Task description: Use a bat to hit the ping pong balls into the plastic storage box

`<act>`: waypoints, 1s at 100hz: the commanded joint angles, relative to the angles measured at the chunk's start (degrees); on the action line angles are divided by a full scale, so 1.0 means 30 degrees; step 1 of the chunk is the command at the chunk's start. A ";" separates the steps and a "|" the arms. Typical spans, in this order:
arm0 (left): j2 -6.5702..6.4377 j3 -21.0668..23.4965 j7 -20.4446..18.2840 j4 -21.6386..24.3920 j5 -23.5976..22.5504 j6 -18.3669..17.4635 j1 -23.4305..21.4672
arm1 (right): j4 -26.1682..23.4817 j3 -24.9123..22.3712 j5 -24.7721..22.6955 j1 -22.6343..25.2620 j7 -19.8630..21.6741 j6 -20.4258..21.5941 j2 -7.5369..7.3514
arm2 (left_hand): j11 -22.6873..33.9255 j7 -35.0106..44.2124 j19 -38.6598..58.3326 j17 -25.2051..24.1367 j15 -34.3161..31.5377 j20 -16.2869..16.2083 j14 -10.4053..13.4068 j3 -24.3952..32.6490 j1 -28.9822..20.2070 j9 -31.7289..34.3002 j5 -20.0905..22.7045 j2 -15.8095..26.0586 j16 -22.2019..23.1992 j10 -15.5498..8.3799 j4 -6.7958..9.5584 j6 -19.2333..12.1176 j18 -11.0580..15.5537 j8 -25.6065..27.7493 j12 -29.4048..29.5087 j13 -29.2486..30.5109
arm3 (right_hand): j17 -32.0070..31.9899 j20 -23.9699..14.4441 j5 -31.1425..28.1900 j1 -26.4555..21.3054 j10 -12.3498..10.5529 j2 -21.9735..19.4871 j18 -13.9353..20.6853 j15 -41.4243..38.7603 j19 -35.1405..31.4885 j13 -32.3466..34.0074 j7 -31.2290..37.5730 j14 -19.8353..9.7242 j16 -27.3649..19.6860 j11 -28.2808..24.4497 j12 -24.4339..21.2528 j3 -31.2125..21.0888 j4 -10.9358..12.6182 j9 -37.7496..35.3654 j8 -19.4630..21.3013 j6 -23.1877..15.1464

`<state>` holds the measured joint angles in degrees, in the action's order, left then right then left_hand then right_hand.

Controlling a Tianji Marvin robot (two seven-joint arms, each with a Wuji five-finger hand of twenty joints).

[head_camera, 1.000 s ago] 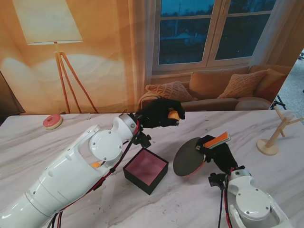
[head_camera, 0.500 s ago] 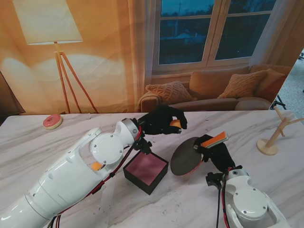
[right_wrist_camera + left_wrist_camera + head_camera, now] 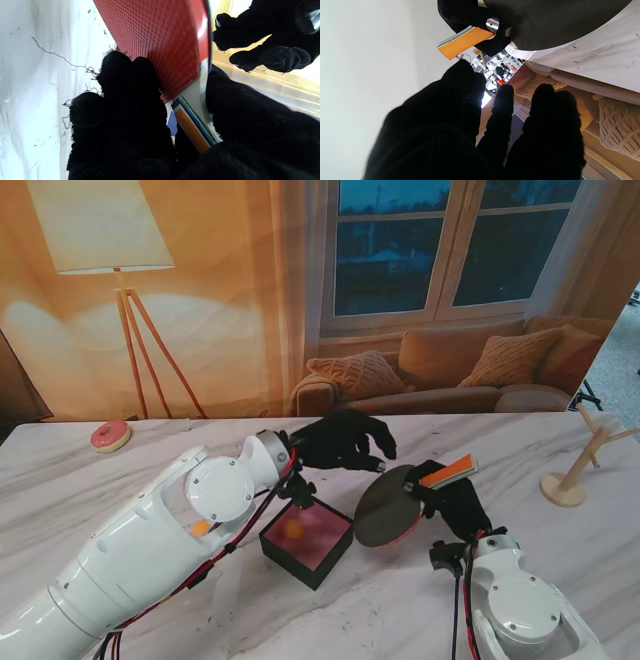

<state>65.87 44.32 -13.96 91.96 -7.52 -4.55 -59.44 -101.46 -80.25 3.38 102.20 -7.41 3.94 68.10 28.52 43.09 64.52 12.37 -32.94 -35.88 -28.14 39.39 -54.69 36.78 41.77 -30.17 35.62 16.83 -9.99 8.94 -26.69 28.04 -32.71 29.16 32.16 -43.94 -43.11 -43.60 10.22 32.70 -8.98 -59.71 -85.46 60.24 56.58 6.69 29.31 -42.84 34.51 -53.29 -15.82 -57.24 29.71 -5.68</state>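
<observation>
Stand view: ball (image 3: 293,531) in box (image 3: 307,538), near left hand (image 3: 343,442).

Left hand (image 3: 343,440) opened, ball (image 3: 293,531) now inside box (image 3: 307,539) (orange blur); bat (image 3: 388,505) edged left.

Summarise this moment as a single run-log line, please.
left hand: open, above box | right hand: shut on bat | ping pong ball: inside plastic storage box

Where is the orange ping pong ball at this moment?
In the stand view, the ping pong ball is inside the storage box, near me from the left hand.
</observation>
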 commanded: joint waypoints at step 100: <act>-0.2400 0.7411 -0.4976 0.2684 -0.6440 0.2236 -0.5851 | 0.0204 -0.0591 -0.0542 -0.0041 -0.0007 0.0498 0.0078 | -0.2613 -0.7478 -0.0699 -0.3209 0.1604 -0.0292 0.0580 -0.0407 0.3024 -0.4788 -0.3303 0.2801 0.0099 -0.1031 0.2053 -0.0013 0.0923 -0.1007 0.1577 -0.3464 | -0.0069 -0.0125 -0.1054 -0.1774 -0.1122 -0.2331 0.0868 -0.0432 -0.0456 0.0098 0.0719 -0.1242 0.0210 -0.0766 0.0160 -0.1112 0.0854 0.0035 0.0252 0.0159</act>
<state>59.83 65.68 -27.22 99.76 -27.42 0.86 -75.56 -100.21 -81.71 1.78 101.70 -8.25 5.17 68.28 22.00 21.50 63.67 4.07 -29.73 -36.05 -26.04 39.40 -46.97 24.98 33.60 -22.55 36.77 14.89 -4.96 8.98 -23.47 25.43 -29.21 20.81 32.16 -43.94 -43.11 -43.61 10.22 32.06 -8.98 -59.73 -85.46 60.24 56.60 6.69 29.31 -42.90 34.49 -52.75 -15.82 -57.24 29.77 -5.68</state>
